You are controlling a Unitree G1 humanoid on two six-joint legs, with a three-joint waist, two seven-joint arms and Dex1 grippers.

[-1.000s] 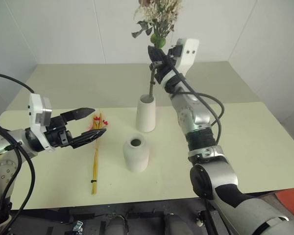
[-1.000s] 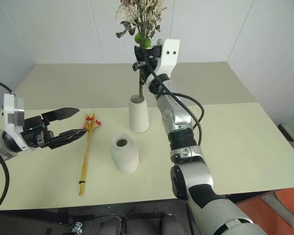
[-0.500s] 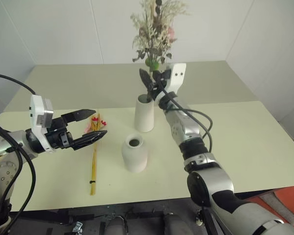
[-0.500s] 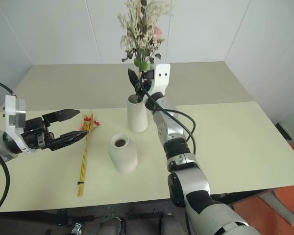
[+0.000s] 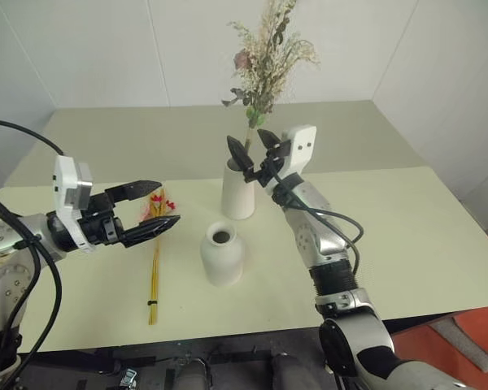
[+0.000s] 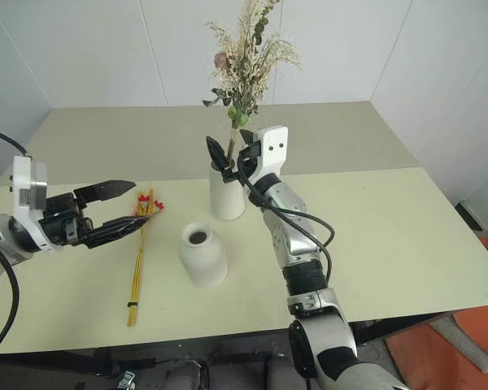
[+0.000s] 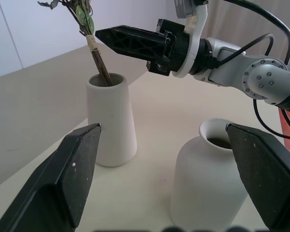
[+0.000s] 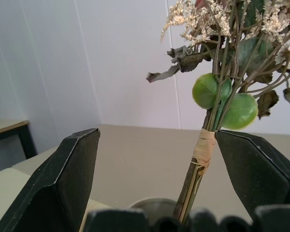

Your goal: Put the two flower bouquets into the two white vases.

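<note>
The bushy bouquet (image 5: 264, 57) stands in the taller white vase (image 5: 238, 188) at the far middle of the table (image 5: 439, 236), stem leaning against the rim, and the right gripper (image 5: 252, 146) sits just beside that stem with its jaws spread wide, holding nothing. The thin bundle of yellow stalks (image 5: 156, 260) lies flat on the table to the left of the shorter vase (image 5: 221, 253), red-pink flowers at its far end. The left gripper (image 5: 150, 210) hovers above those flowers, also wide and empty. That bundle looks light, stiff and brittle — best pinched gently around mid-stalk, not by the blooms. The narrow neck leaves little room, so the stalk ends probably need aiming in straight.
</note>
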